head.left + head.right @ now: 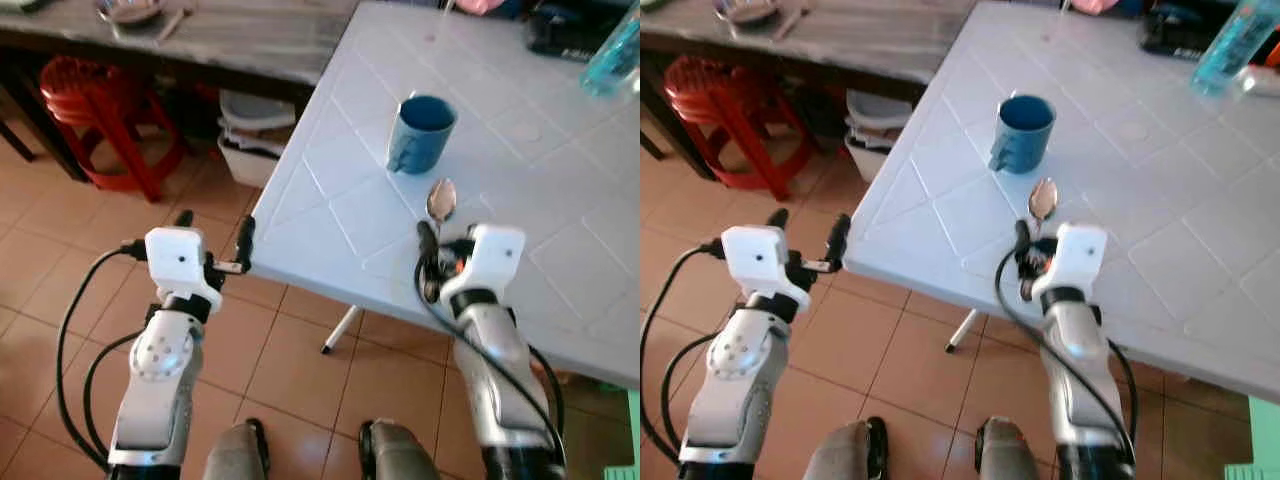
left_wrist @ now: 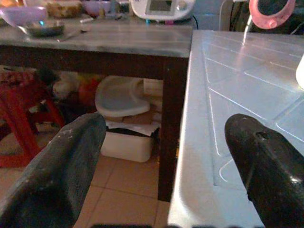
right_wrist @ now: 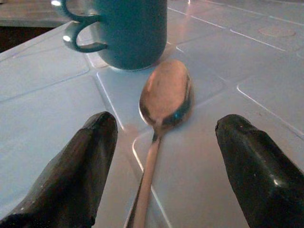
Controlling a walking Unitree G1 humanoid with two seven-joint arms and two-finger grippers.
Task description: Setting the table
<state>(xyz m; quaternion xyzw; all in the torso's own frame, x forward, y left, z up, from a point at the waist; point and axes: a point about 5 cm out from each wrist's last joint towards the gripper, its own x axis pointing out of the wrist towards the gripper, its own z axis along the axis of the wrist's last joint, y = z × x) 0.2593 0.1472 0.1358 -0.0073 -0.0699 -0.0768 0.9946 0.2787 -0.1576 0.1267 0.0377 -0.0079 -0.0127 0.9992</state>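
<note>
Between my right gripper's [image 3: 159, 166] spread fingers: spoon [image 3: 164, 102], handle toward me, bowl far, near mug [image 3: 126, 31]. Left gripper [image 2: 166, 166] open, idle.

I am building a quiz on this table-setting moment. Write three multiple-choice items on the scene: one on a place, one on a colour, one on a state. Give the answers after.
1. Where does the spoon lie?
A. Inside the mug
B. On the white table, its bowl just short of the mug
C. On the floor tiles

2. What colour is the mug?
A. Blue
B. Red
C. White

3. How do the fingers of the right gripper stand?
A. Shut on the mug handle
B. Shut on the spoon
C. Open, one on either side of the spoon handle

Answers
1. B: the spoon rests flat on the white table, its bowl pointing at the mug's base.
2. A: the mug is blue inside and out.
3. C: the right wrist view shows a wide gap between the two black fingers, neither touching the handle.
</note>
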